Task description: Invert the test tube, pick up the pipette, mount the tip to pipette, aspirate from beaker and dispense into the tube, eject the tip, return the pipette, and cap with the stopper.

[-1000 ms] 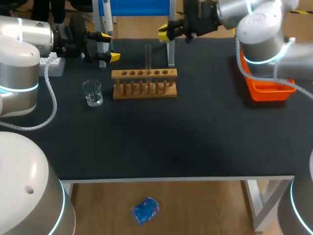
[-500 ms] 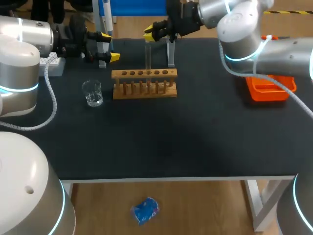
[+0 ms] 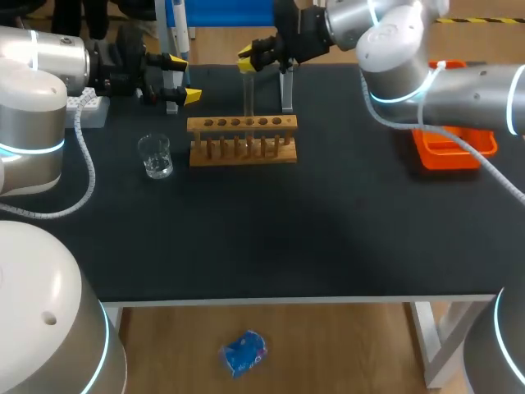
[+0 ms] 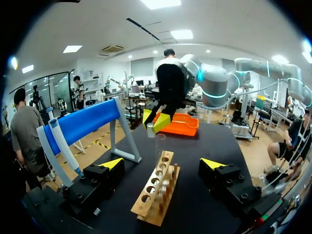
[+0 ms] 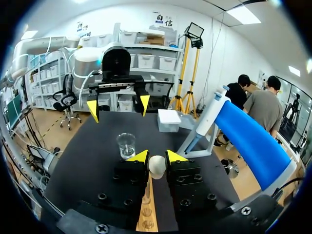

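Black desk (image 3: 328, 238) carries everything. Right arm (image 3: 426, 74) comes in from 3 o'clock and reaches past the middle to the desk's 12 o'clock edge. Left arm (image 3: 41, 66) sits at 10 o'clock. A stand with a blue bar (image 5: 248, 136) is at the 12 o'clock edge, just behind the rack.

Wooden rack (image 3: 242, 152) stands at 12 o'clock from desk centre, with a row of holes along its top. Orange tray (image 3: 449, 152) is at 3 o'clock of the rack, well apart and partly under the right arm. A white box (image 3: 89, 107) is at 10 o'clock, partly hidden by the left arm. Glass beaker (image 3: 154, 156) sits at 9 o'clock of the rack, near it, not touching.

Test tube (image 3: 248, 98) stands upright in the rack, mouth up, directly under the right gripper (image 3: 250, 57). White stopper (image 5: 157, 165) sits pinched between that gripper's two yellow tips, just above the tube's mouth; whether it touches the mouth, cannot tell.

Left gripper (image 3: 185, 78) hangs at 10 o'clock of the rack, fingers spread wide, holding nothing, pointing toward the rack.
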`<state>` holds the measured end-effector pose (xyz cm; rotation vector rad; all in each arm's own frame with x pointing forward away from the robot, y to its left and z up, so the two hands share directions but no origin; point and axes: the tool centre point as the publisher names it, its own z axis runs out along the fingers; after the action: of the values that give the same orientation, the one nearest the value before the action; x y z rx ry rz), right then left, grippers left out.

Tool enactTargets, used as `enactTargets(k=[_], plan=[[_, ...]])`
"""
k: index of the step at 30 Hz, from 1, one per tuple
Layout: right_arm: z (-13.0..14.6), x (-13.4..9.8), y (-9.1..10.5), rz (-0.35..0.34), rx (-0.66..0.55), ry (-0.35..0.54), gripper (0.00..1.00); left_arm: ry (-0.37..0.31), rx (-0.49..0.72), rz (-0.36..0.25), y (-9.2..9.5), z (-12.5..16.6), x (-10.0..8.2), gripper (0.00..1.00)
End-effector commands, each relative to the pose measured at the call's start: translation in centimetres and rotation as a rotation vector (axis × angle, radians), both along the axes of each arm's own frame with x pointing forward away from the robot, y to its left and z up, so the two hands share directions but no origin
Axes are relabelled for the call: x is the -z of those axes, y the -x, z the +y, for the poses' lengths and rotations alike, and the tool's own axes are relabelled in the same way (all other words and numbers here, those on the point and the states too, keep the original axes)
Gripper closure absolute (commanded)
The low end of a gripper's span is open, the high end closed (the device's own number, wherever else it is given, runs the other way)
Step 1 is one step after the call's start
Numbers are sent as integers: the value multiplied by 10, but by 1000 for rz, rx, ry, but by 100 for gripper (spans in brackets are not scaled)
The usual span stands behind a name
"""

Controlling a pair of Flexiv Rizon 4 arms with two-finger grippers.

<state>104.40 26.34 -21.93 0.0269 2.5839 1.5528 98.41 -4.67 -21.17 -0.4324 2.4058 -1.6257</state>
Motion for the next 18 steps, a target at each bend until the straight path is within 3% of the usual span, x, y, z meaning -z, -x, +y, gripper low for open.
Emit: enactTargets(k=[1,18], plan=[[-5,-2,2,-3,-2,0,100,-1,0,0,1,1,0,0],[-9,9,8,-6,-7,22,100,-1,0,0,1,1,0,0]])
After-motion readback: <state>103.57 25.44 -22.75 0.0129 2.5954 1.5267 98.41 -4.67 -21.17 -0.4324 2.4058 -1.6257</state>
